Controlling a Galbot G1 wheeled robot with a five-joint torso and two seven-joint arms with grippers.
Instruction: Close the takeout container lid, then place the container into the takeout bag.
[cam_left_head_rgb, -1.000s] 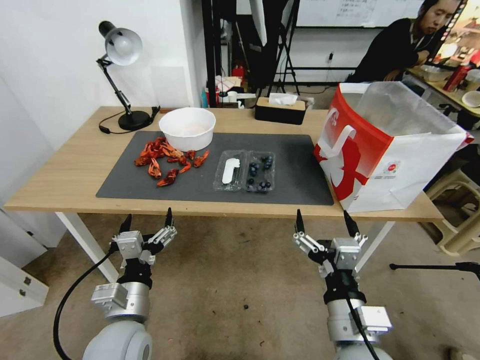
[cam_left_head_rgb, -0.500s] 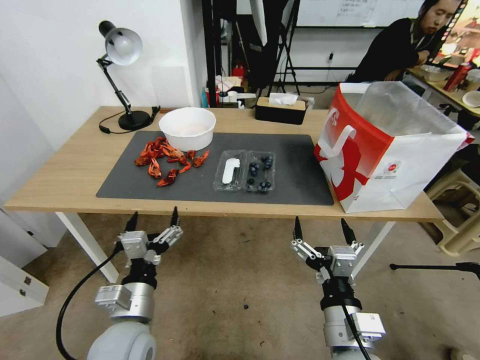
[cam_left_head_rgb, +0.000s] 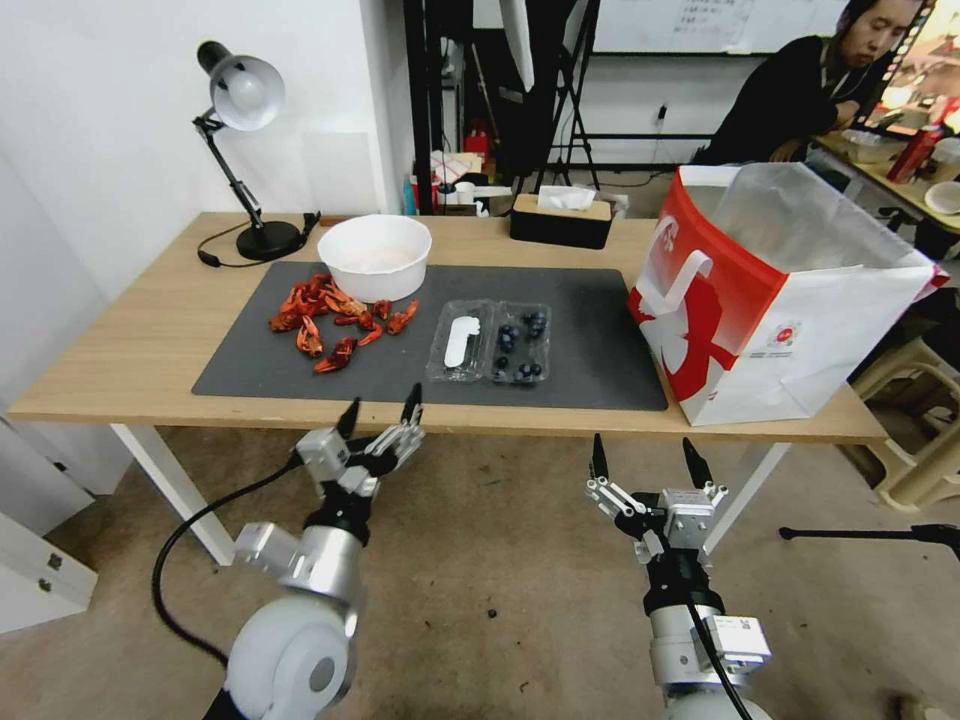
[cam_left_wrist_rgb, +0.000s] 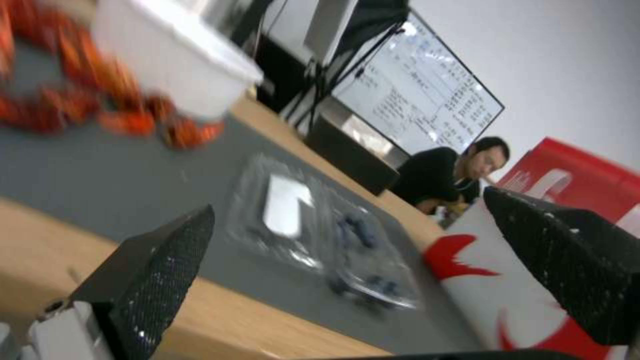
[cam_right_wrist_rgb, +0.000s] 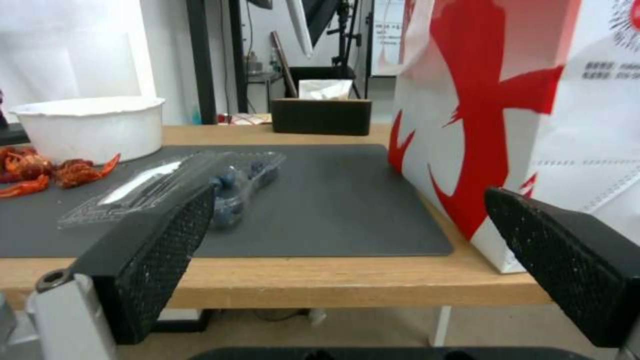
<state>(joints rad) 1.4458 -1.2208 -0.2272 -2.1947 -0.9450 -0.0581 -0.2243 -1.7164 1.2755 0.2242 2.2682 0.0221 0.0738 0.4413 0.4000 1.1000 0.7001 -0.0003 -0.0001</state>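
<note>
The takeout container (cam_left_head_rgb: 490, 342) lies open on the bench's grey mat (cam_left_head_rgb: 590, 330), just beyond the spread left pincer (cam_left_head_rgb: 380, 412) at the bench edge, the spread right pincer (cam_left_head_rgb: 645, 452) lower, well apart.

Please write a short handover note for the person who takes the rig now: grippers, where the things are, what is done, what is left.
Left gripper: open, empty, at the table's near edge, in front of the takeout container.
Right gripper: open, empty, below the table edge.
Container: on the dark mat, open flat; the lid lies on the left, blueberries in the right half.
Takeout bag: upright, open, at the table's right end.
Done: nothing.
Left: close the lid, put the container in the bag.
</note>
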